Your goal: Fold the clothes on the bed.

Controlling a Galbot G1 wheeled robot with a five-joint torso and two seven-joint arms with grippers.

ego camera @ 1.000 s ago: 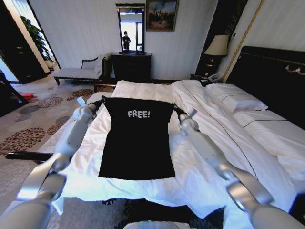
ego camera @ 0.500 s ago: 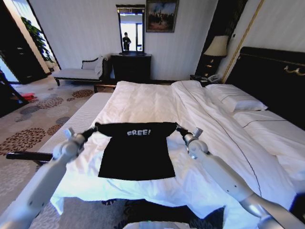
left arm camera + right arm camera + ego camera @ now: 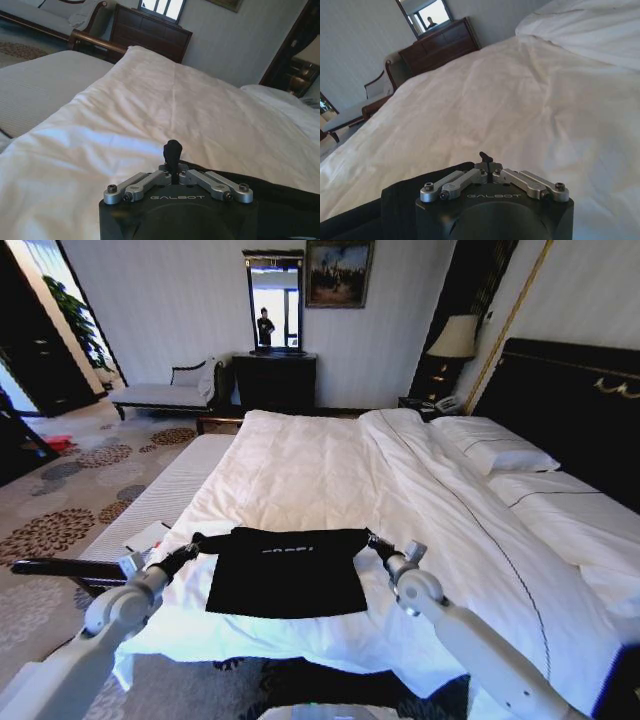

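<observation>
From high up we look down the big white bed (image 3: pixel 300 455); both wrist cameras skim it low, toward twelve o'clock.

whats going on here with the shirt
A two-armed robot is folding a black T-shirt on a white bed. The left gripper and right gripper each pinch a corner of the shirt's far edge, holding it doubled over the near half, lettering barely visible at the fold.
</observation>
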